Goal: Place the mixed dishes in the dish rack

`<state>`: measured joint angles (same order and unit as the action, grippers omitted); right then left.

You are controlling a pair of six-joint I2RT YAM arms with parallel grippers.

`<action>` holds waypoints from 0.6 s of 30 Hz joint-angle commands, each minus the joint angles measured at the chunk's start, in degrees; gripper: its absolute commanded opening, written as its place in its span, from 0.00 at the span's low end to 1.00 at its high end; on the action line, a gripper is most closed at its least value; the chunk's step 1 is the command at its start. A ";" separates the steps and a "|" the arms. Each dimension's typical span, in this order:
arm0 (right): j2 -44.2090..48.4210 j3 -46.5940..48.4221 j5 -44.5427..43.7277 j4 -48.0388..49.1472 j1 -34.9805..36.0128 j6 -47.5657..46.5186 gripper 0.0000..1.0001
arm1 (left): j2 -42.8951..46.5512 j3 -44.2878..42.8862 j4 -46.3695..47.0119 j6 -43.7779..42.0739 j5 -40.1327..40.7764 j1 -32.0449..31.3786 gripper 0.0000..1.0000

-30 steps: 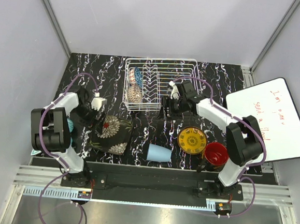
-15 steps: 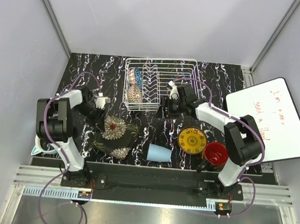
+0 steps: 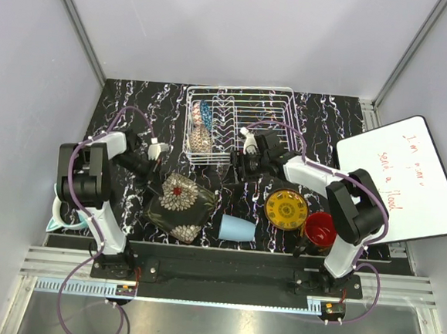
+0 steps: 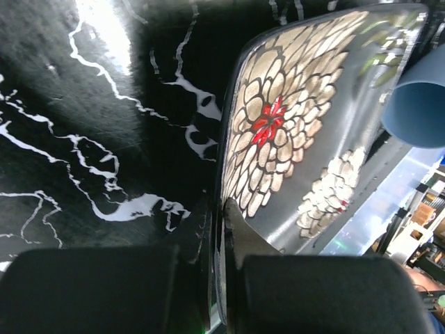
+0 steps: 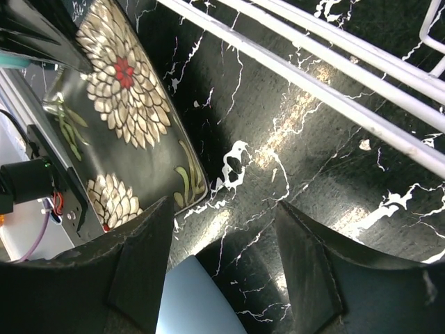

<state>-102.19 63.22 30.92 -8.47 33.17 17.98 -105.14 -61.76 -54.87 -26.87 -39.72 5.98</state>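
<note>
The left tool [image 4: 219, 233] is clamped tight on the rim of the black square floral plate [image 3: 178, 202], which lies just in front of the dish rack [image 3: 267, 101], off its near left corner. The right tool [image 5: 222, 257] is empty, jaws well apart, low over the worktop [image 3: 135, 106] at the rack's front rail. The blue patterned bowl [image 3: 205, 113] and the beige patterned bowl [image 3: 201, 139] stand inside the rack's left end.

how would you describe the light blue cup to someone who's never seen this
From the white dish rack at the back of the table, come straight to the near edge. The light-blue cup lies on its side between the black floral plate and the yellow plate, the only plain pale-blue piece.
</note>
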 commanded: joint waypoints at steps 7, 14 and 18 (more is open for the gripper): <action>5.94 1.99 -6.74 -2.95 0.23 -3.12 0.68 | 7.84 -13.37 -7.42 -6.52 0.87 4.65 0.00; 10.87 2.52 -12.19 -2.96 0.23 -1.90 0.68 | 12.76 -20.50 -11.75 -10.66 7.46 5.80 0.00; 12.01 1.91 -14.04 -2.87 0.23 -1.63 0.67 | 14.44 -24.11 -13.85 -11.70 9.14 5.71 0.00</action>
<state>-92.64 63.55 21.02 -11.86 33.23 16.36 -95.46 -80.55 -63.40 -36.71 -29.61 12.05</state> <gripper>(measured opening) 0.676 0.049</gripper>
